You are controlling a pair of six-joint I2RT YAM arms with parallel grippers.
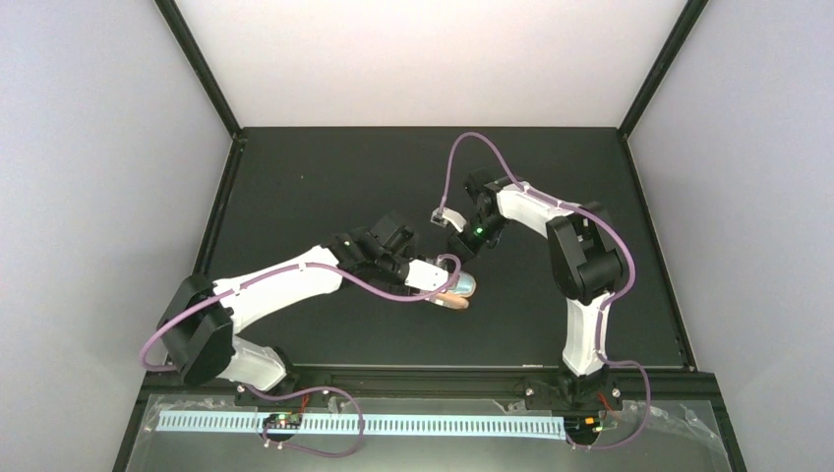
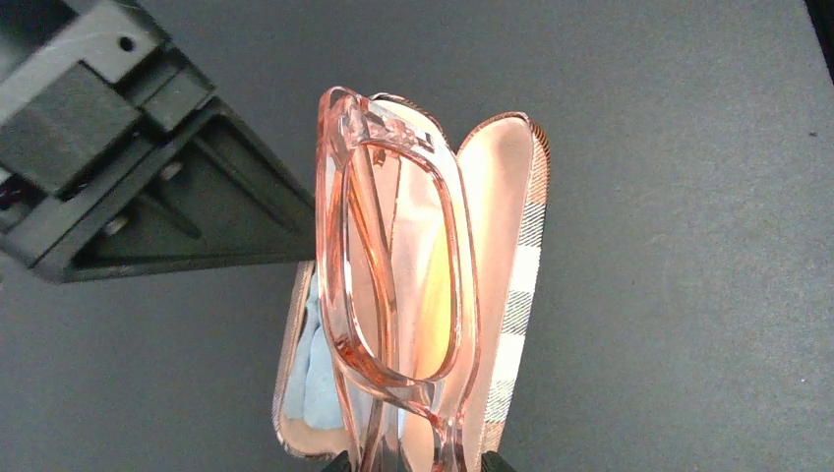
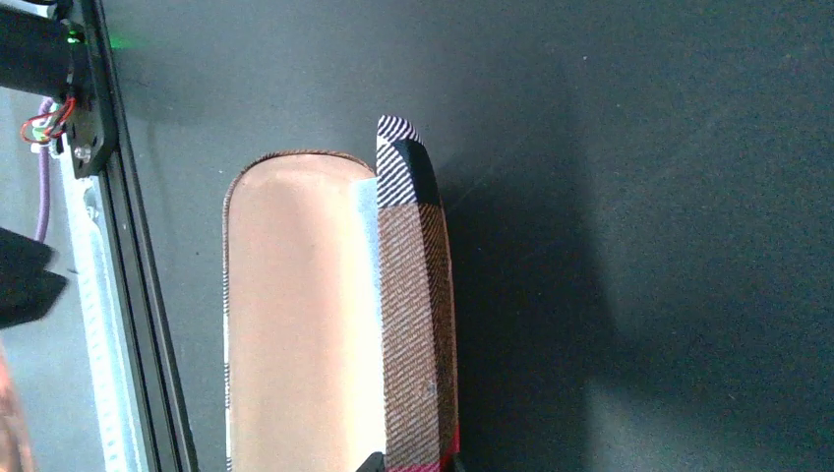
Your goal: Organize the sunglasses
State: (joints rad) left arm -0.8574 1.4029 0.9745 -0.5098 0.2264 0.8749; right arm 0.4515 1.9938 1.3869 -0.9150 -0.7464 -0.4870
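Likely light, brittle sunglasses (image 2: 403, 275) at the open case (image 2: 513, 246)
left hand (image 2: 413, 464) clamped on the slick frame, safer than lenses; right hand (image 3: 411, 464) seemingly pinches the case

— What do the sunglasses (image 2: 403, 275) look like?
— A thin, translucent reddish-pink frame with brownish lenses. The temple arms are folded in behind the front.
— Where are they?
— Off the worktop (image 1: 295, 177), pinched at one end by the left tool (image 2: 413, 464). They point lengthwise over the open case (image 2: 511, 197), near the worktop's middle, somewhat toward its near edge. Whether they touch the case I can't tell.
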